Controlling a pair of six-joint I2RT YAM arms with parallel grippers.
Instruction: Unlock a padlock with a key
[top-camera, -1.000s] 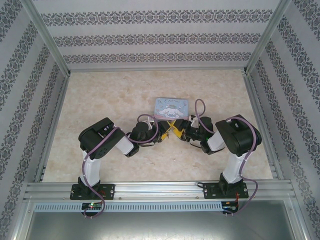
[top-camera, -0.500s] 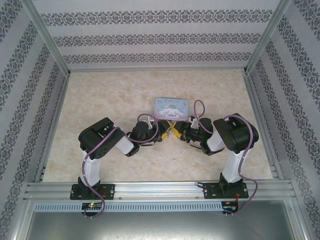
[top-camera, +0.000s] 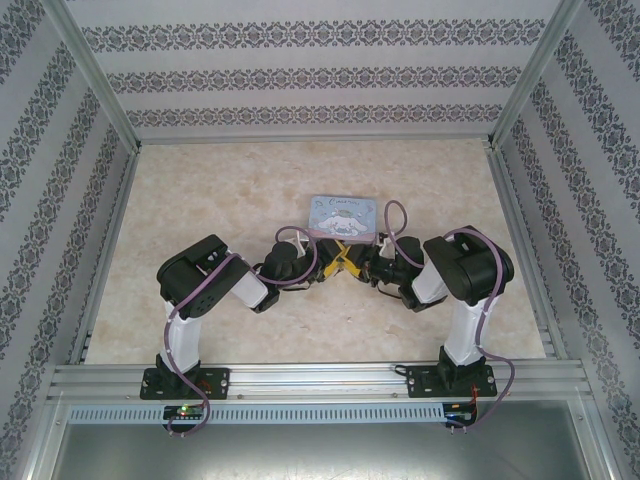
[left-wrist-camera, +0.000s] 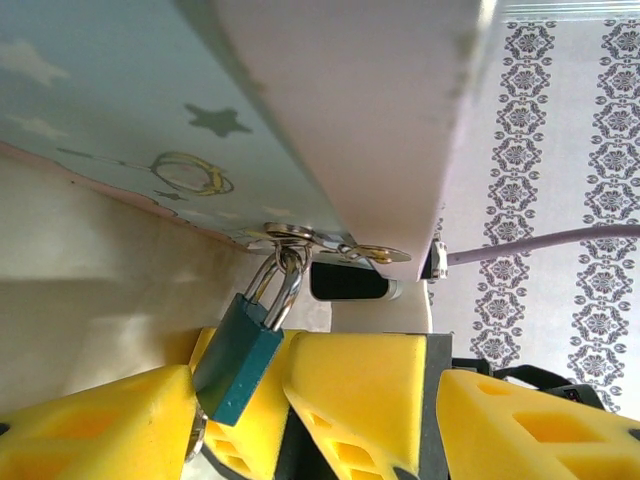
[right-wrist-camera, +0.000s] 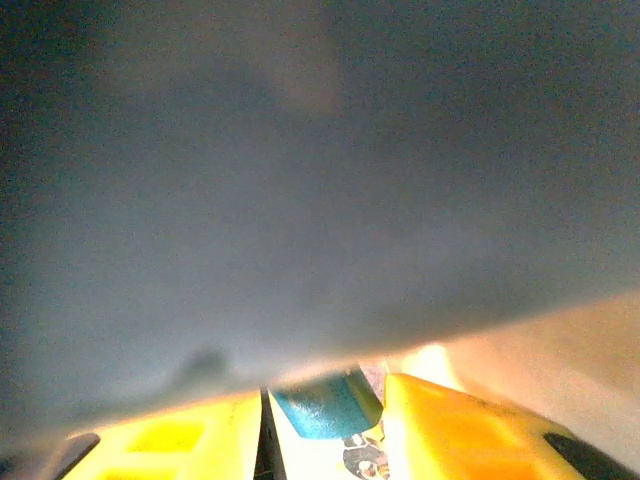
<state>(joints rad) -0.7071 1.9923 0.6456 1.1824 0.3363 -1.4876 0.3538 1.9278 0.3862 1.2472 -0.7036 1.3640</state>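
Now right gripper (right-wrist-camera: 325, 410) is bracketing padlock (left-wrist-camera: 237, 362), clamp unclear; left gripper (left-wrist-camera: 310, 420) is gaping wide; probably needing squarer, steadier hold first.

My left arm (top-camera: 205, 285) and right arm (top-camera: 462, 275) both fold at the elbow and reach inward, wrists turned toward each other. My left hand (top-camera: 328, 264) and right hand (top-camera: 352, 262) meet tip to tip in the middle. My left fingers (left-wrist-camera: 100, 425) are spread wide. My right fingers (right-wrist-camera: 470, 435) stand a little apart, and I cannot tell whether they grip.
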